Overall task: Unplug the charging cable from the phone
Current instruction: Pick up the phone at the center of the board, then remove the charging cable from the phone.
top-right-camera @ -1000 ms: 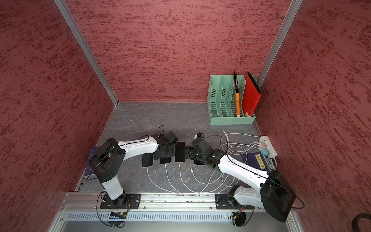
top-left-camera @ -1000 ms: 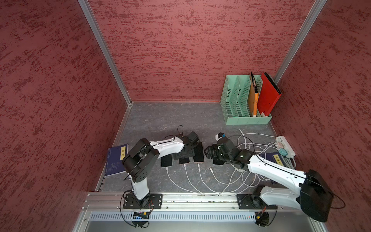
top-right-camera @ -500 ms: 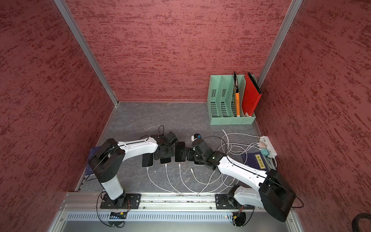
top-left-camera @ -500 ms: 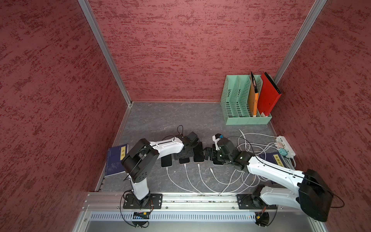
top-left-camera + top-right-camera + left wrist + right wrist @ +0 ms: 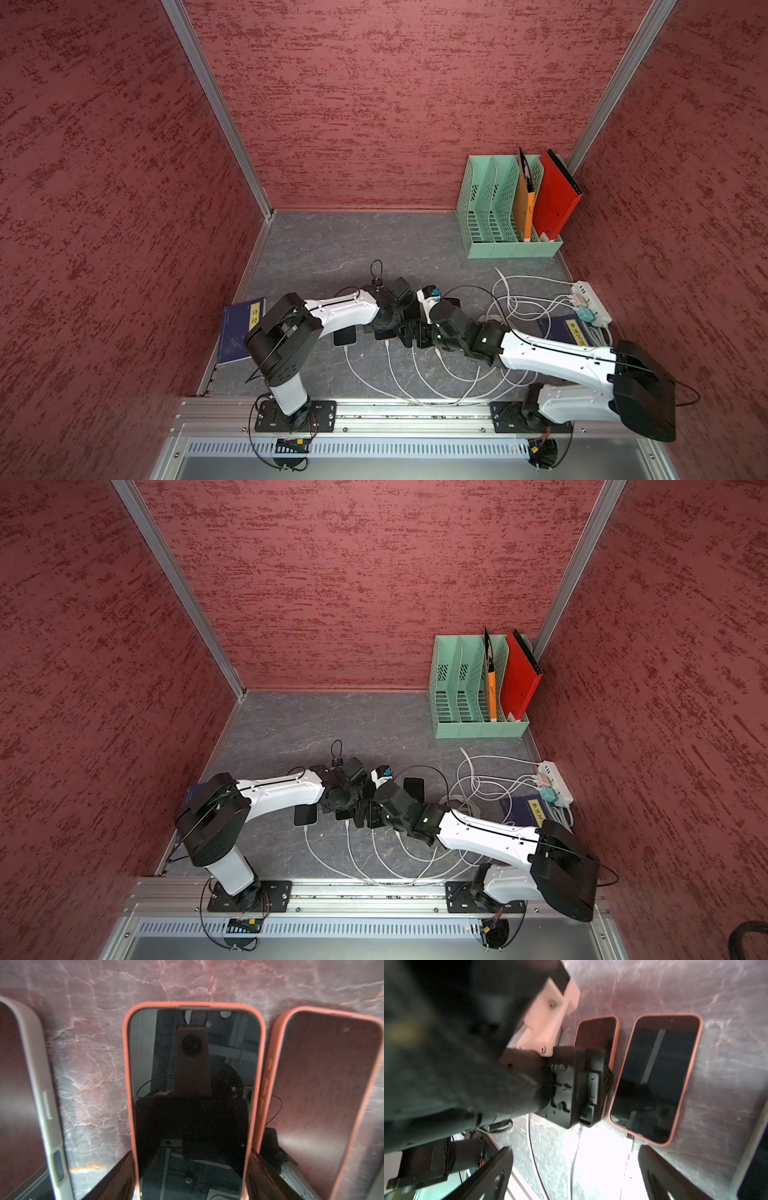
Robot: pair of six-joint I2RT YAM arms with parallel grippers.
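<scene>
1. left gripper [image 5: 191, 1153] is clamping the orange-cased phone [image 5: 193, 1064] across its long edges. Both fingers [image 5: 118, 1174] are pressing on the case near its 6 o'clock end.
2. orange-cased phone is lying flat, screen up, around table [image 5: 332, 249] centre, with its long axis running 12 to 6 o'clock.
3. light-cased phone [image 5: 31, 1084] is sitting near it at 9 o'clock, apart. second orange phone [image 5: 324, 1095] is sitting just beside it at 3 o'clock.
4. charging cable [image 5: 574, 1157] is trailing white from the held phone toward 6 o'clock. Its end is hiding under the left gripper, so I cannot tell if it is seated.
5. right gripper [image 5: 575, 1148] is hanging over that cable with its jaws spread wide, gripping nothing.
6. second orange phone is carrying its own plug [image 5: 630, 1136] at its 6 o'clock end.
7. power strip [image 5: 590, 301] is sitting at 3 o'clock, green file rack [image 5: 490, 245] at 1 o'clock, blue book [image 5: 239, 332] at 9 o'clock.
</scene>
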